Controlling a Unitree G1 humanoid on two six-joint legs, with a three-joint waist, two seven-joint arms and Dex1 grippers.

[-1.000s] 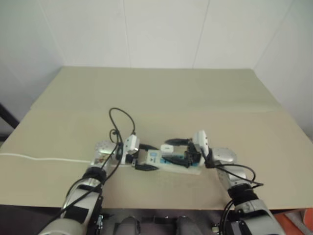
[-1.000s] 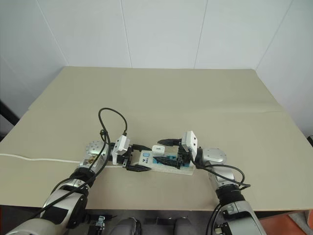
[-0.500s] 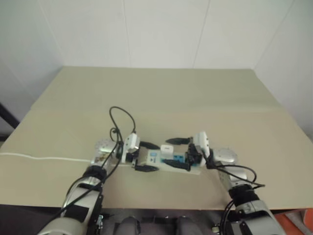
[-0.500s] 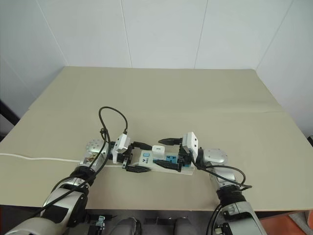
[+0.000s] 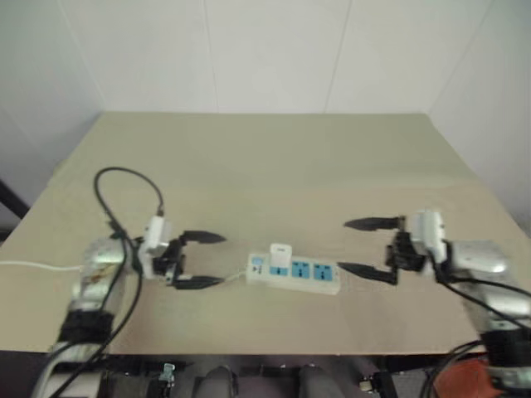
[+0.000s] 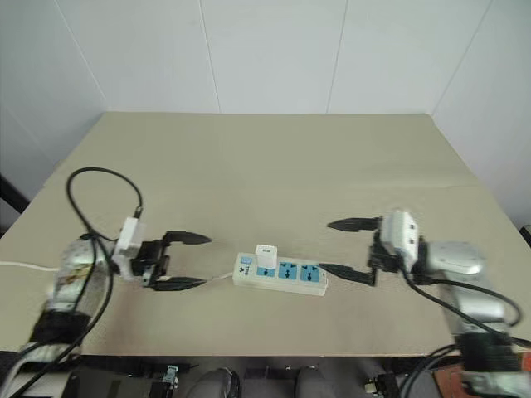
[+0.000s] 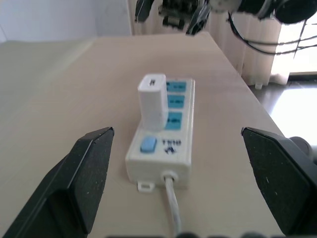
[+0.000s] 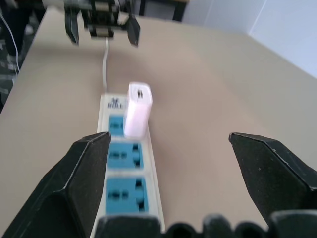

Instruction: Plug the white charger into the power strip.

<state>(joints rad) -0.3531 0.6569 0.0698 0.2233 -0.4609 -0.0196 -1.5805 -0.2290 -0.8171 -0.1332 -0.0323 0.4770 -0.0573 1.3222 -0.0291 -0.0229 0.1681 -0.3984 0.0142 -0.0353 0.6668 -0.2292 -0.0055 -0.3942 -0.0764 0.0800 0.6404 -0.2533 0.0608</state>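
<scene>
My left gripper and right gripper have let go, both open either side of the power strip; charger now stands plugged in.

Head stereo pair and two wrist cameras, all facing the power strip

Both eye views are looking down from above it; the wrist cameras are viewing it close, from opposite ends, sharing the white charger.
</scene>
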